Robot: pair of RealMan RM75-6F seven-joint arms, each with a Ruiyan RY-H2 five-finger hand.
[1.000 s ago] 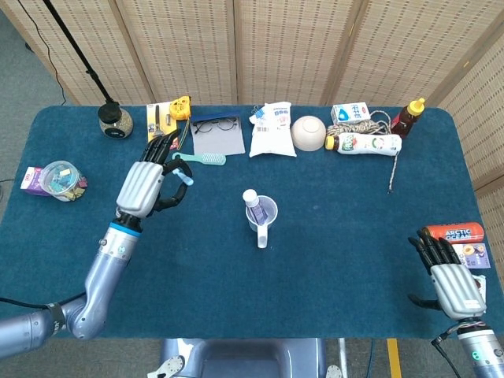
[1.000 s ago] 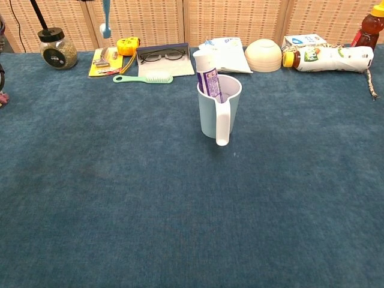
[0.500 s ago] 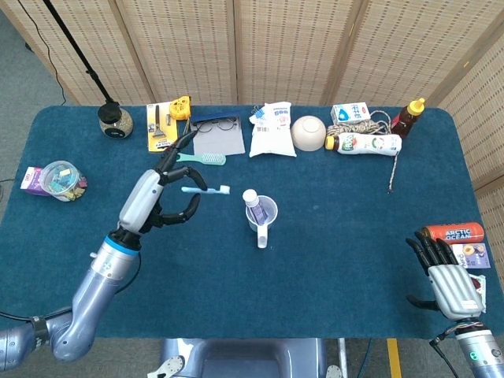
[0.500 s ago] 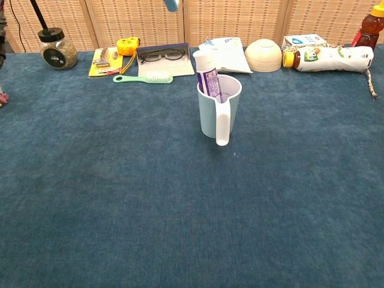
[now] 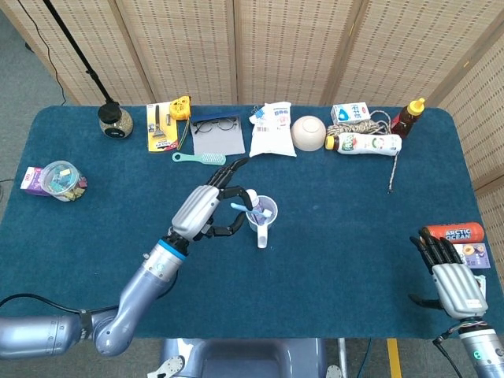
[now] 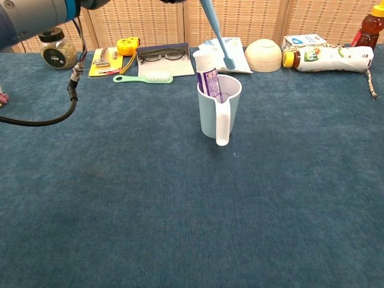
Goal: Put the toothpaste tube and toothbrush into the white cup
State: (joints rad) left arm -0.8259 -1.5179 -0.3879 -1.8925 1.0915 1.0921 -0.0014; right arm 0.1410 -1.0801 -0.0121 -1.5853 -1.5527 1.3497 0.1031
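Observation:
The white cup (image 5: 262, 234) stands mid-table with the purple-and-white toothpaste tube (image 5: 251, 198) upright inside it. My left hand (image 5: 206, 210) is just left of the cup and pinches the blue toothbrush (image 5: 264, 212), whose head hangs over the cup's mouth. In the chest view the toothbrush (image 6: 217, 35) slants down from the top edge, its head just above the rim of the cup (image 6: 210, 117), beside the tube (image 6: 208, 76). There the hand itself is cut off; only the left arm shows. My right hand (image 5: 450, 282) hovers over the table's front right corner, fingers spread, holding nothing.
Along the back edge lie a green hairbrush (image 5: 201, 158), glasses (image 5: 215, 124), a white packet (image 5: 273, 130), a bowl (image 5: 309, 133), a white bottle (image 5: 367, 143) and a sauce bottle (image 5: 407, 117). A jar (image 5: 61, 179) sits far left, a red tube (image 5: 453, 232) far right.
My left hand has carried the toothbrush rightward from near the hairbrush to the cup. The brush head now hangs over the cup's mouth. The right hand stayed put.

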